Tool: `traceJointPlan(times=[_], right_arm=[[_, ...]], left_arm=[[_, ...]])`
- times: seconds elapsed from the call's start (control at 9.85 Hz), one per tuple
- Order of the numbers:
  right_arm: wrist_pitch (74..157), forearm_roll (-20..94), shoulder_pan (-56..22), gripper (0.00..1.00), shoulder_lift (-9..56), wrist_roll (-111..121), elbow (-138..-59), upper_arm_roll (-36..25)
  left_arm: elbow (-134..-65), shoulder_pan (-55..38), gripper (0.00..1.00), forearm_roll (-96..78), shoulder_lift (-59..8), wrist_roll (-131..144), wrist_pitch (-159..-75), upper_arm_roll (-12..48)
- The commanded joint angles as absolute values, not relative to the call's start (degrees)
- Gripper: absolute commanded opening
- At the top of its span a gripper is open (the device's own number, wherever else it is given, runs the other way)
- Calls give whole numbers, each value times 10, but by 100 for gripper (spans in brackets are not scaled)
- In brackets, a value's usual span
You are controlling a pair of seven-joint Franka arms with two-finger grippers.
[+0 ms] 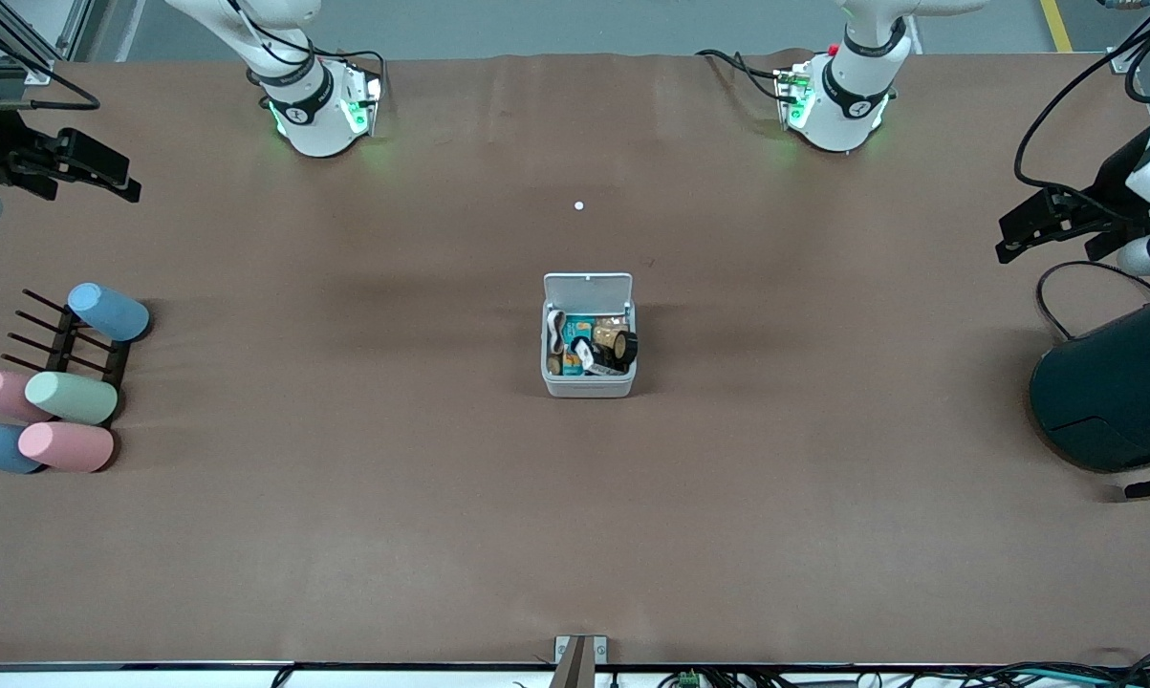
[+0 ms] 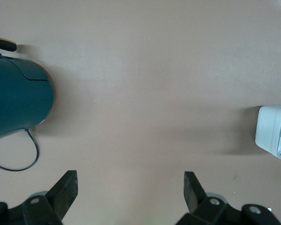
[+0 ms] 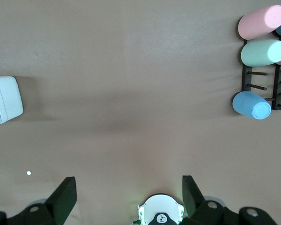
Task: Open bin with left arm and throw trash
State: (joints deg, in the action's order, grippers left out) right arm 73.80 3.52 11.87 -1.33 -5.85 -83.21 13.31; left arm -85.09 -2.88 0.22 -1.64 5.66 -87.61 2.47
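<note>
Jaws spread wide and empty on both the left gripper (image 2: 129, 197) and right gripper (image 3: 127, 199); the bin (image 1: 588, 336) sits shut, trash (image 1: 594, 346) outside.

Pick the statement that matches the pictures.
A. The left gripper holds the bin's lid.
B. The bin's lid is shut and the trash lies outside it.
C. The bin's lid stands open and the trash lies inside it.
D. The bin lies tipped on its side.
B: in the front view the teal bin stands upright at the right edge with its lid shut and the trash in the white box mid-table, and neither gripper is touching it.
</note>
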Motion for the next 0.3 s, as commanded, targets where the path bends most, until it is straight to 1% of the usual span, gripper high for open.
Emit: traceJointPlan(times=[0.0,0.1,0.2], right_arm=[[741,25,92,99,-22,-55,-838,118],[741,25,1,99,-23,-55,-842,19],[741,26,-63,99,-23,-51,-842,-56]], left_arm=[[-833,-22,100,13,-27,58,-873,33],[-832,-21,100,15,-27,61,-873,32],[-832,-23,100,12,-27,62,-873,32]])
